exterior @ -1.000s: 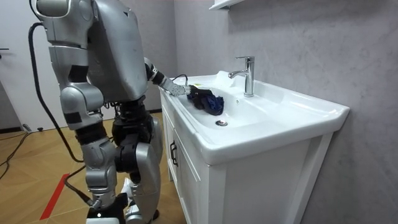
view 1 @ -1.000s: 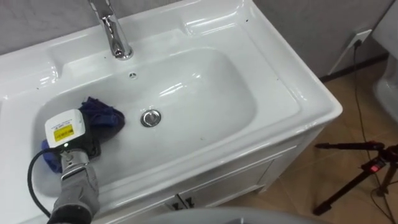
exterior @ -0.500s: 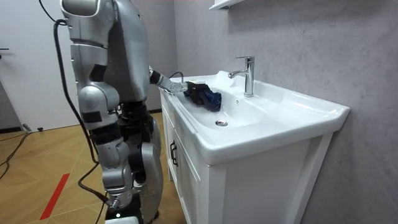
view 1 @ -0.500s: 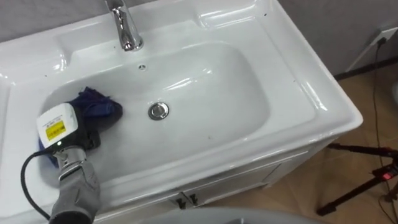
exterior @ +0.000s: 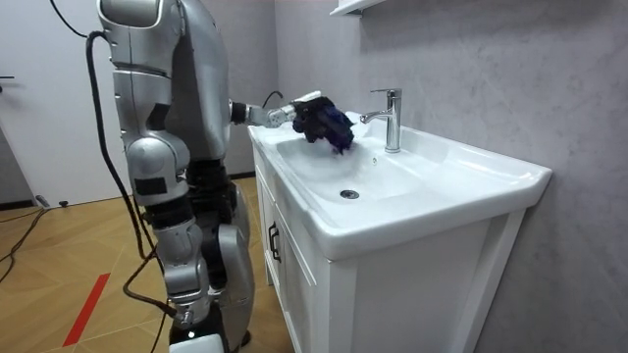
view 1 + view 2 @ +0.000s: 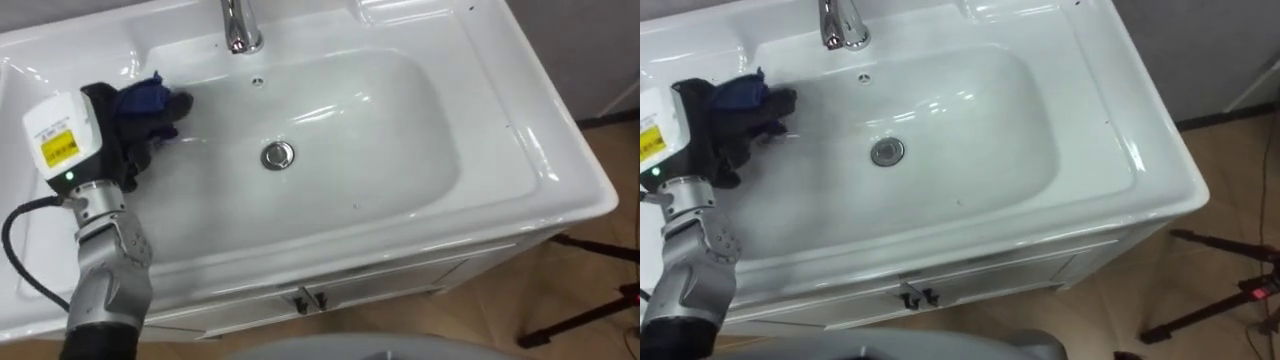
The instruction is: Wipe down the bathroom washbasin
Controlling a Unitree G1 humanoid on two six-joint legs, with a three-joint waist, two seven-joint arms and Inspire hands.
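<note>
A white basin (image 6: 400, 140) is set in a white vanity top, with a chrome drain (image 6: 278, 155) at its middle and a chrome faucet (image 6: 240, 25) at the back. My left hand (image 6: 115, 125) is over the basin's back left part, its dark fingers curled round a crumpled blue cloth (image 6: 150, 98). In the room view the left hand (image 5: 306, 110) holds the cloth (image 5: 334, 126) in the air above the bowl, just left of the faucet (image 5: 391, 118). I stand upright at the vanity's front.
The vanity's broad white rim (image 6: 560, 150) surrounds the bowl. Below it are cabinet doors with small handles (image 6: 305, 298). A black tripod (image 6: 1230, 280) stands on the wooden floor to the right. A grey wall rises behind the faucet.
My left hand has lifted the cloth off the bowl's left floor and carried it up and back toward the faucet. My body straightened and the eye views shifted.
</note>
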